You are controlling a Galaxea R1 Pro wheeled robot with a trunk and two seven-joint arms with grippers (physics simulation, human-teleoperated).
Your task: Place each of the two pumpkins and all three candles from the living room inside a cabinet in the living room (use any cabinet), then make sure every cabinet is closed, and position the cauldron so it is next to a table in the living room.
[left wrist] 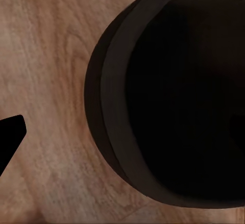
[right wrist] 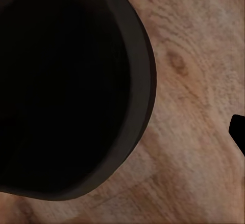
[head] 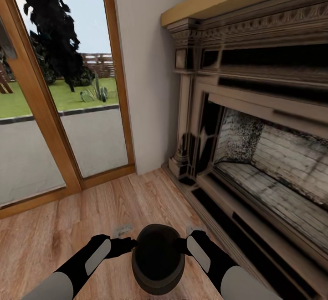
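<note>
The cauldron (head: 157,259), a round black pot with a wide dark mouth, sits low in the head view between my two hands, over the wooden floor. My left gripper (head: 129,244) is at its left rim and my right gripper (head: 183,244) at its right rim. In the left wrist view one black finger (left wrist: 11,134) stands outside the cauldron (left wrist: 168,96), well off its wall. The right wrist view shows the same: a fingertip (right wrist: 238,132) apart from the cauldron (right wrist: 66,81). Each gripper's other finger is lost against the dark interior. I cannot tell whether the pot rests on the floor.
A large ornate fireplace (head: 255,154) with a low hearth ledge runs along the right. A wood-framed glass door (head: 54,108) to a garden is at the left, with a white wall (head: 150,72) between them. Open wooden floor (head: 114,199) lies ahead.
</note>
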